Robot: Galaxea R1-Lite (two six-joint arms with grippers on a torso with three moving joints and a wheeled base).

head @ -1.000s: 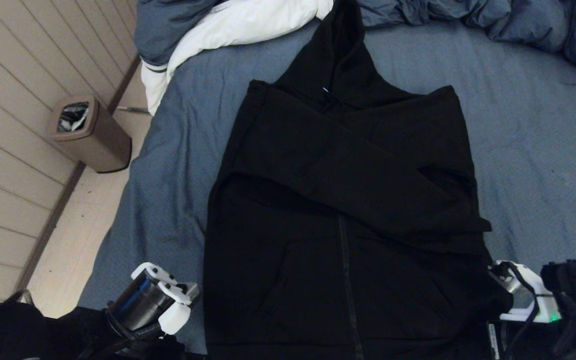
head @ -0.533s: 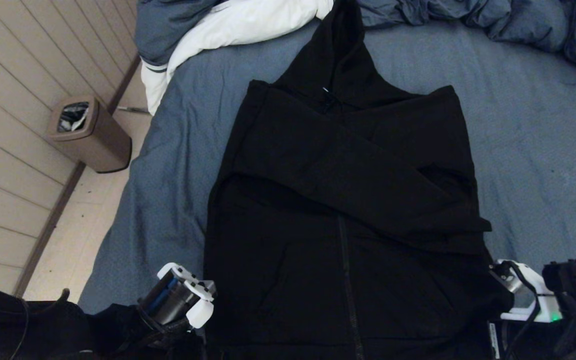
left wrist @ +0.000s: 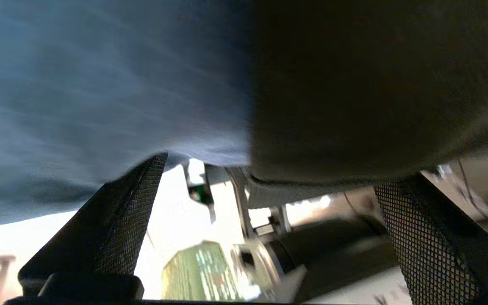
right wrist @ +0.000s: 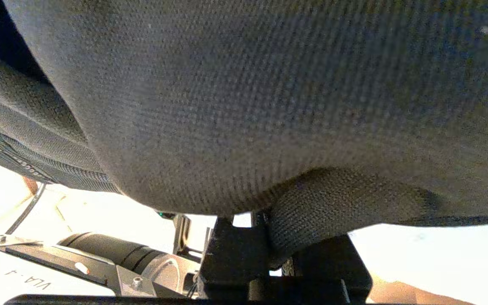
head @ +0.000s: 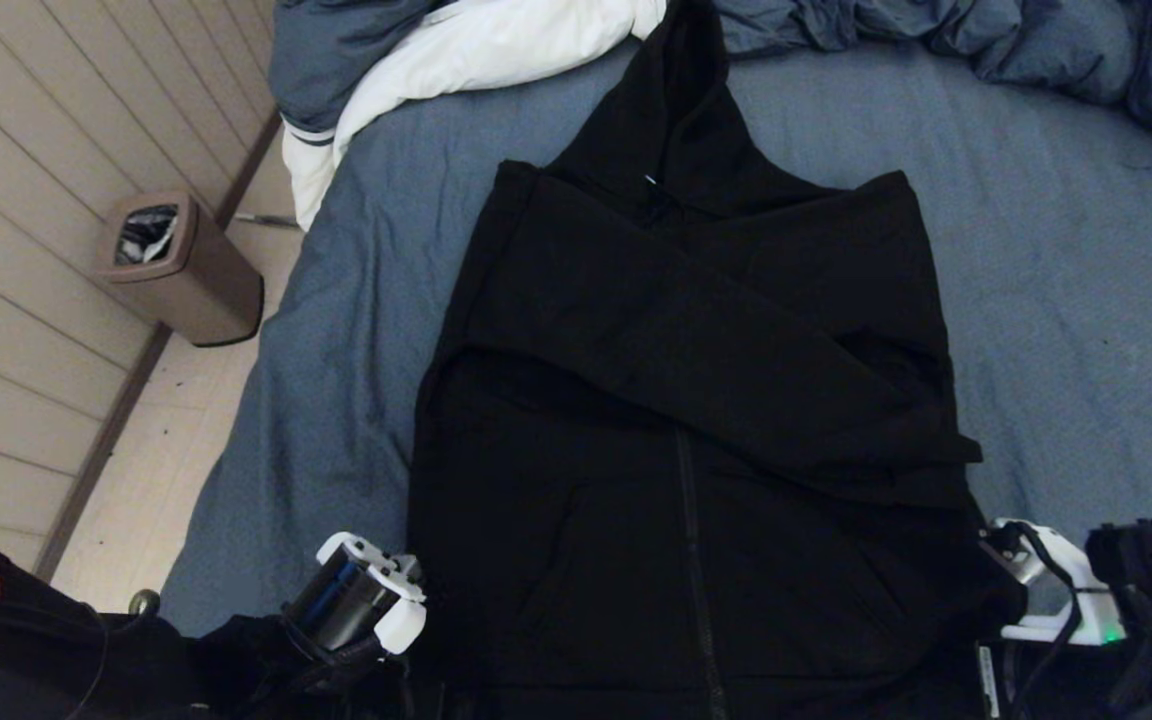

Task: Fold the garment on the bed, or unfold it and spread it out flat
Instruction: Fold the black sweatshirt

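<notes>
Head view looks down from above onto the bed (head: 1036, 250), the whole hoodie (head: 696, 400) in frame, floor and bin (head: 181, 265) at its left edge; left wrist view sits low and very close at the bed's near edge, looking between its two fingers (left wrist: 112, 228) at sheet and hoodie hem; right wrist view nearly touches black fabric, which fills most of it; all three share the hoodie's near hem.

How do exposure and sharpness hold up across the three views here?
Head view: dim, the black zip hoodie loses fold detail. Left wrist view: motion-smeared blue-grey sheet, background blown out. Right wrist view: hoodie weave sharp, background overexposed.
</notes>
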